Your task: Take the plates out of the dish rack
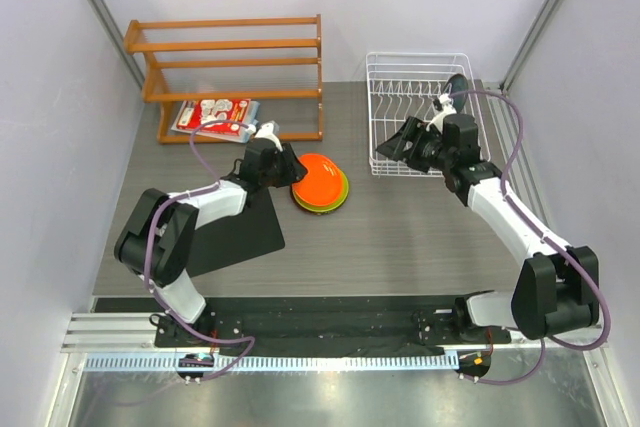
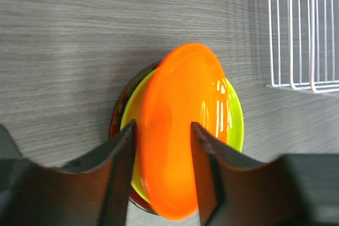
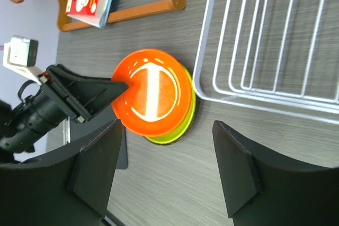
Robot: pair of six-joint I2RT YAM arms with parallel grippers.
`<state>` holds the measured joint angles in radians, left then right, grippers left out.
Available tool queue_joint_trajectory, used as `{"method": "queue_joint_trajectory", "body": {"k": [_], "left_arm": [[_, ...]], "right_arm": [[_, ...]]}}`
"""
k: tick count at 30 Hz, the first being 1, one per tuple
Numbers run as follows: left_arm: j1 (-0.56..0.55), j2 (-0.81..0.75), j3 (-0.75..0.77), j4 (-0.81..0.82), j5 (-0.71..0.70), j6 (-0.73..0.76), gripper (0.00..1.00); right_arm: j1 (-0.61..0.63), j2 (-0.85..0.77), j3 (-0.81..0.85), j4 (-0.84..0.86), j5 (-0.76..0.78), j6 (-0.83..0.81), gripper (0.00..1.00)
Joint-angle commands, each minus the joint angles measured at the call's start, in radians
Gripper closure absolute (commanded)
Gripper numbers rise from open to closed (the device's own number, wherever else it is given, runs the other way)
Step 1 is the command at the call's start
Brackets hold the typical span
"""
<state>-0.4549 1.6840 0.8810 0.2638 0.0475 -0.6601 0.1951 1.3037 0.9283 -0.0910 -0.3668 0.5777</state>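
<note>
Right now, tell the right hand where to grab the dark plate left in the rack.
Take its upper rim, coming down from above. The dark plate seems to stand on edge at the rack's far right corner, so likely only that top edge is free to pinch. Set the open right hand across its thickness.

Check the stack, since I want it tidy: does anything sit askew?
Yes. The orange plate sits off-centre on the lime green plate, overhanging toward the left gripper, whose fingers straddle its rim. Nothing else looks odd.
</note>
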Motion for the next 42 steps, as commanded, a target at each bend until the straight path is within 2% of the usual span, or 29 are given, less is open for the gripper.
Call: {"method": "queue_joint_trajectory", "body": {"k": [1,2,3,4,5,7,8,9,11,12,15,20,24,26,31,42], "left_arm": [[0.002,-0.024,-0.011,0.009,-0.009,-0.001,0.51],[0.002,-0.029,-0.016,0.011,-0.009,0.001,0.50],[0.002,-0.041,-0.020,0.009,-0.009,0.002,0.40],[0.002,-0.047,-0.025,0.005,-0.008,0.004,0.22],[0.002,-0.055,-0.027,-0.001,-0.009,0.011,0.17],[0.002,-0.070,-0.030,-0.011,-0.008,0.019,0.15],[0.002,-0.075,-0.027,-0.018,-0.003,0.028,0.14],[0.002,-0.081,-0.025,-0.027,-0.001,0.031,0.01],[0.002,-0.102,-0.024,-0.049,-0.005,0.036,0.01],[0.002,-0.115,-0.024,-0.058,-0.015,0.045,0.01],[0.002,-0.176,-0.022,-0.095,-0.028,0.062,0.00],[-0.002,-0.320,0.003,-0.172,0.018,0.097,0.01],[-0.002,-0.406,0.009,-0.192,0.064,0.123,0.01],[-0.002,-0.432,0.013,-0.202,0.084,0.132,0.01],[-0.002,-0.492,0.004,-0.212,0.094,0.154,0.01],[-0.002,-0.455,0.023,-0.207,0.078,0.178,0.01]], "right_arm": [[-0.022,0.017,0.099,-0.039,0.058,-0.081,0.25],[-0.023,0.025,0.113,-0.050,0.065,-0.090,0.25],[-0.031,0.028,0.124,-0.067,0.072,-0.102,0.25],[-0.033,0.031,0.150,-0.076,0.084,-0.110,0.25],[-0.037,0.038,0.164,-0.087,0.121,-0.128,0.25],[-0.052,0.054,0.207,-0.116,0.156,-0.147,0.23],[-0.057,0.060,0.224,-0.128,0.223,-0.169,0.22],[-0.062,0.080,0.239,-0.150,0.261,-0.179,0.21],[-0.071,0.100,0.295,-0.176,0.362,-0.197,0.20],[-0.074,0.112,0.314,-0.182,0.505,-0.219,0.18],[-0.094,0.173,0.383,-0.167,0.665,-0.261,0.13],[-0.126,0.411,0.592,-0.168,0.781,-0.354,0.11],[-0.164,0.590,0.751,-0.173,0.792,-0.400,0.16],[-0.169,0.682,0.842,-0.177,0.801,-0.429,0.22],[-0.183,0.807,0.993,-0.196,0.839,-0.489,0.24],[-0.214,0.942,1.107,-0.208,0.838,-0.513,0.36]]}}
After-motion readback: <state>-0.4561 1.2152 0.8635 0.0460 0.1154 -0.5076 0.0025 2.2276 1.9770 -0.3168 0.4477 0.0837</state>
